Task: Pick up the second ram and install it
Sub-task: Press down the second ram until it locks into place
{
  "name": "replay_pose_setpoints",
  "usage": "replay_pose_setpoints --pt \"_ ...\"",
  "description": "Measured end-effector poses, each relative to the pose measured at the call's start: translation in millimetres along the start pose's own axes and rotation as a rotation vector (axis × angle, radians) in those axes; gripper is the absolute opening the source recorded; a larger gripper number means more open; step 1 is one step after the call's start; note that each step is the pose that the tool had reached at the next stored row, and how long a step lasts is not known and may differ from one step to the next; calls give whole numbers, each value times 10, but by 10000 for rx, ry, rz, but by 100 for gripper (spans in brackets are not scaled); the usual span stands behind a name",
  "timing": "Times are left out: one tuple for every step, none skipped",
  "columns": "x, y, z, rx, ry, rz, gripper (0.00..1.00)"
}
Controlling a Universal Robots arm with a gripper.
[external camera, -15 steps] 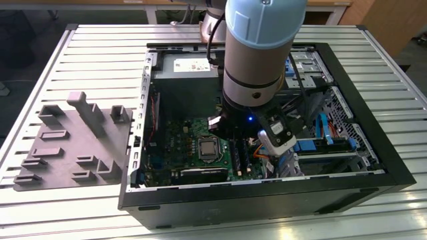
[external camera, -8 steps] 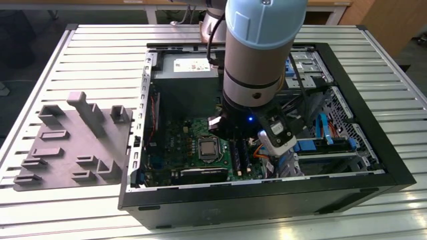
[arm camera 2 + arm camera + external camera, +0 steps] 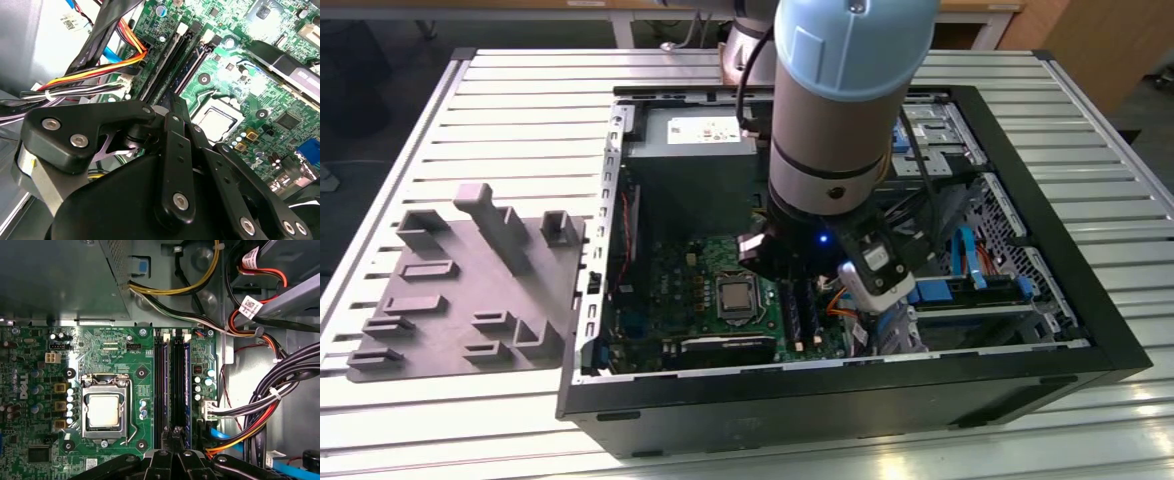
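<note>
My gripper (image 3: 175, 432) hangs low inside the open computer case (image 3: 854, 395), directly over the long black memory slots (image 3: 174, 385). In both wrist views its dark fingers (image 3: 176, 125) stand pressed close together, tapering to a narrow tip in line with the slots (image 3: 172, 55). The second ram is hidden from me; I cannot make out a board between the fingers or tell whether one sits in a slot. In the exterior view the pale blue arm (image 3: 834, 130) covers the gripper and part of the slots (image 3: 803, 315).
The processor socket (image 3: 104, 410) lies beside the slots on the green motherboard. Bundled cables (image 3: 260, 405) crowd the slots' other side. The grey power-supply box (image 3: 694, 170) fills the case's far end. A grey holder plate (image 3: 467, 290) lies on the table at the exterior view's left.
</note>
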State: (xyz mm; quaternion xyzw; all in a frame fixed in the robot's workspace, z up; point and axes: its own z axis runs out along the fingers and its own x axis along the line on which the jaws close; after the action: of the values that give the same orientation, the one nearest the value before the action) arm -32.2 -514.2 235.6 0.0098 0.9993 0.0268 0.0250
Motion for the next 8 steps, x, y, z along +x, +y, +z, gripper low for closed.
replay_pose_setpoints --pt "0 -1 9 1 0 0 11" --pt "1 -1 16 2 1 -1 11" --pt "1 -2 20 2 1 -1 11" --pt "1 -2 20 4 1 -1 11" --pt "1 -2 20 5 2 -1 11" --pt "3 -2 20 4 1 -2 11" --pt "5 -2 21 2 0 -2 11" --pt "6 -2 21 2 1 -2 11"
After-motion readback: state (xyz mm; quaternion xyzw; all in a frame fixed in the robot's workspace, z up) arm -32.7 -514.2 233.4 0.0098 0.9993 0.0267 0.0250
